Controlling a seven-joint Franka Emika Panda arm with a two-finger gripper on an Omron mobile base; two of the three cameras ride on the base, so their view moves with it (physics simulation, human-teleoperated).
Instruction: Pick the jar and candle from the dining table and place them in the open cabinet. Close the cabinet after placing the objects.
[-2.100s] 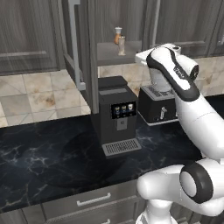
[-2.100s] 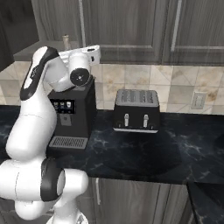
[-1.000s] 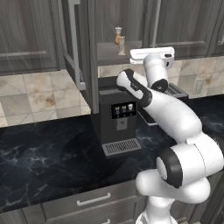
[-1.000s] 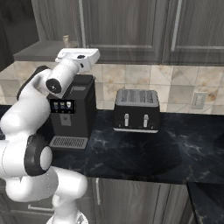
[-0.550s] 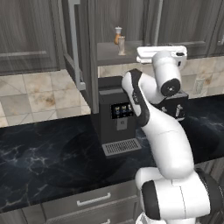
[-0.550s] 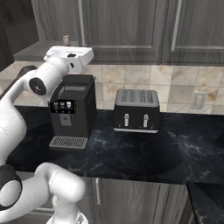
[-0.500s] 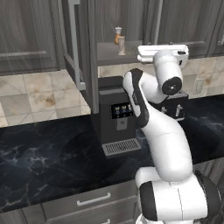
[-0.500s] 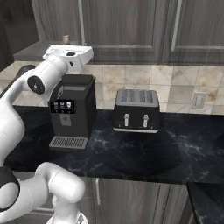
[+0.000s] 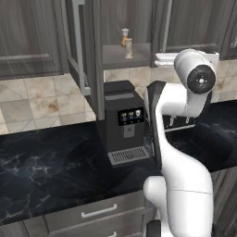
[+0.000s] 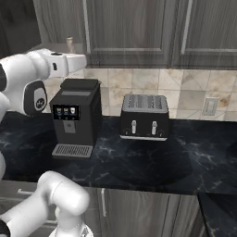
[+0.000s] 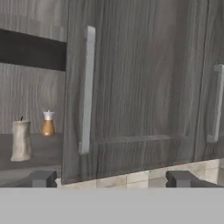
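While the candle (image 11: 20, 140) is sitting at the hand view's left on the cabinet (image 11: 131, 87) shelf:
Your gripper (image 11: 112, 178) is gaping wide, holding nothing; the jar is visible, beside the candle.

A home kitchen, apparently: coffee machine (image 9: 124, 121) and toaster (image 10: 144, 117) on a black marble counter (image 10: 185, 162) (tiled backsplash (image 10: 185, 95) behind), under grey wall cabinets (image 10: 134, 30).

No legible text, label, brand or number anywhere. Small lit icons on the coffee machine (image 9: 127, 121) panel, too blurred to read. Nothing printed on the toaster (image 10: 144, 117).
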